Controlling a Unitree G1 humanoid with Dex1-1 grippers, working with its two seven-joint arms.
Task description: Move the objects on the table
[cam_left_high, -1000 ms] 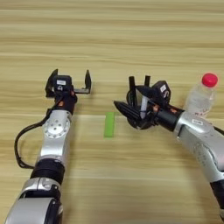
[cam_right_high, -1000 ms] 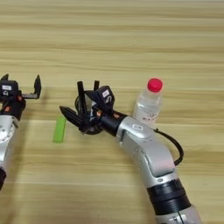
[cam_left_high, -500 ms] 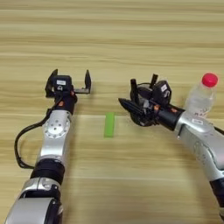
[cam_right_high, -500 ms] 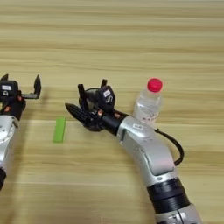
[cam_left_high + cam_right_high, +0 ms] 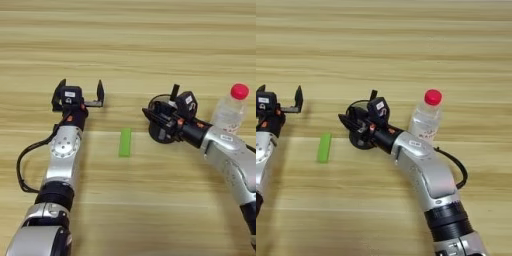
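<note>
Best kept steady and low over the table (image 5: pixel 128 45): right gripper (image 5: pixel 159 121) closing at dark cup (image 5: pixel 162 131), bottle (image 5: pixel 229 111) just behind, green block (image 5: pixel 125 142) near ahead; left gripper (image 5: pixel 80 95) parked, fingers spread

A block (image 5: pixel 125 142) lies between both tools; the bottle (image 5: pixel 231 109) stands far right.

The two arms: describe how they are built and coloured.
Both arms are silver-grey metal segments with black joint bands. Each ends in a black gripper, left gripper and right gripper, with small orange accents and a white label. A black cable loops beside the left arm.
</note>
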